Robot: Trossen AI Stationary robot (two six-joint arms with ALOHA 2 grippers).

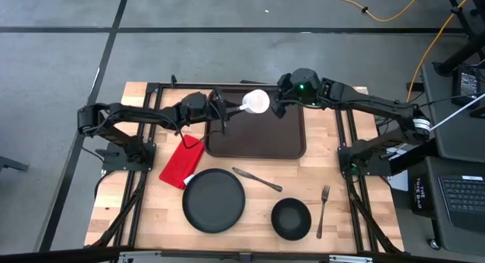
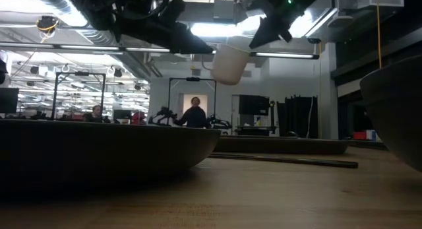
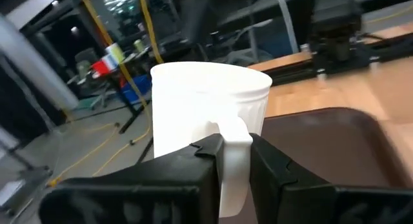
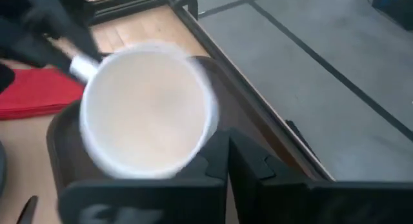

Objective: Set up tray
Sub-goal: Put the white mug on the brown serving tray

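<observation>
Bench (image 1: 151,225): a pale butcher-block wooden top with a dark metal frame running along its sides, set on a grey floor.

Tray (image 1: 256,142): a dark brown rectangular plastic piece with rounded corners and a raised rim, lying flat at about 12 o'clock on the bench, its interior bare.

Plate (image 1: 214,200): a round, matte black disc at 6 o'clock from the tray, just beside it. In the low view its rim filled the near foreground and hid most of what lay behind.

Napkin (image 1: 182,163): a red folded cloth at 8 o'clock from the tray, just beside the tray's corner and near the plate.

Bowl (image 1: 291,219): small, round and black, at 3 o'clock from the plate.

Mug (image 1: 256,102): white, ribbed and cylindrical, with a loop handle, held in the air above the tray's far rim, tipped so that its mouth faced the overhead camera.

Knife (image 1: 257,179): a slim metal piece lying diagonally between tray and bowl.

Fork (image 1: 323,211): metal, at 3 o'clock from the bowl, just beside it.

Left hand (image 3: 237,161): clamped on the mug's handle, one dark finger on either side.

Right hand (image 4: 227,161): fingers pressed together with no gap, just beside the mug's rim; whether it touched the mug could not be told.
</observation>
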